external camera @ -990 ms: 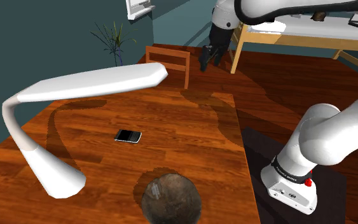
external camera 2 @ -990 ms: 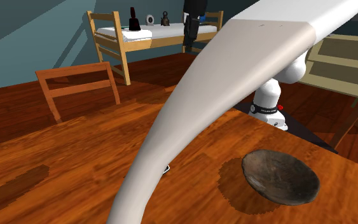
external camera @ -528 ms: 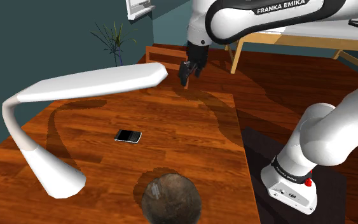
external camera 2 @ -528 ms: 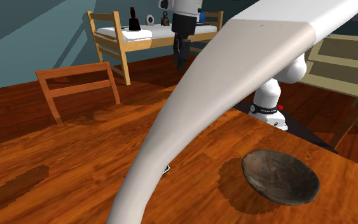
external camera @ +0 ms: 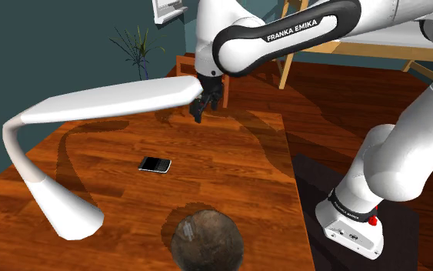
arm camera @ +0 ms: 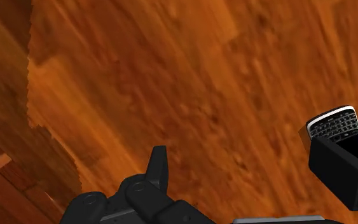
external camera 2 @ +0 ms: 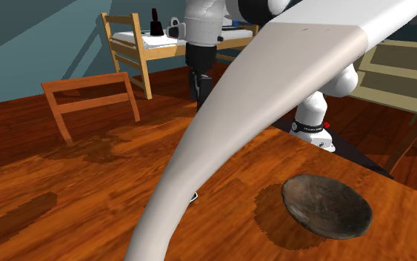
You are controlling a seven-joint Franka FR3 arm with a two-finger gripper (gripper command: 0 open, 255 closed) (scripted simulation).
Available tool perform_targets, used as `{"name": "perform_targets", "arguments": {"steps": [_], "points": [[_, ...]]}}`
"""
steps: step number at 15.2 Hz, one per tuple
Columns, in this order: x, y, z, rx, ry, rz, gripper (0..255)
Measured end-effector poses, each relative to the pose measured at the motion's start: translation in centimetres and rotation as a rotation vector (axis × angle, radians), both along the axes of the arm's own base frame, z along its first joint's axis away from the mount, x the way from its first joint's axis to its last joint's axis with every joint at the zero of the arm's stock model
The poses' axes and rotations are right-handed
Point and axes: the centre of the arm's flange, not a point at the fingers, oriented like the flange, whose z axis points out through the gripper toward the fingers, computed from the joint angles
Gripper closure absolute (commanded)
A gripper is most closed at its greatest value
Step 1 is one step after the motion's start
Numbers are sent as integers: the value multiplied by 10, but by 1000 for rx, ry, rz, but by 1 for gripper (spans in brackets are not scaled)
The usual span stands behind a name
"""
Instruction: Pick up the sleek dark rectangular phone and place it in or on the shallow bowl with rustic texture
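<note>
Fingers (arm camera: 159,167) of my gripper (arm camera: 241,156) stand wide apart in the wrist view with just wooden table (arm camera: 190,83) between them, so the pincer is open and holds nothing. From that camera I see the phone (arm camera: 334,126) on the outer side of one finger, partly hidden behind it. A small keypad and a dark screen with a pale rim show on it.

In the shoulder view the gripper (external camera: 201,109) hangs above the far part of the table (external camera: 253,177), close to the tip of the white lamp (external camera: 114,98). The phone (external camera: 154,164) lies flat on the table, well apart from the gripper and a little to that view's left of the middle. The bowl (external camera: 207,240), dark, rough and brownish, sits at the near edge of the table, apart from the phone. The stand (external camera: 353,231) is at the lower right, beside the table.

In the second exterior view the lamp (external camera 2: 258,104) crosses the foreground with its curved neck, and I can make out just a corner of the phone (external camera 2: 193,197) behind it. The bowl (external camera 2: 325,206) rests on the table towards that view's right. The gripper (external camera 2: 199,93) hangs farther back, with a wooden chair (external camera 2: 92,100) to its left and a bed (external camera 2: 144,41) behind.
</note>
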Motion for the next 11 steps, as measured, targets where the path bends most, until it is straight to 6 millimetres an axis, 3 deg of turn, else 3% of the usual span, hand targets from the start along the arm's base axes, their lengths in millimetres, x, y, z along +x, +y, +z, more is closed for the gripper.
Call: {"name": "perform_targets", "arguments": {"steps": [11], "points": [[49, 113, -81, 6, 64, 138, 0]]}}
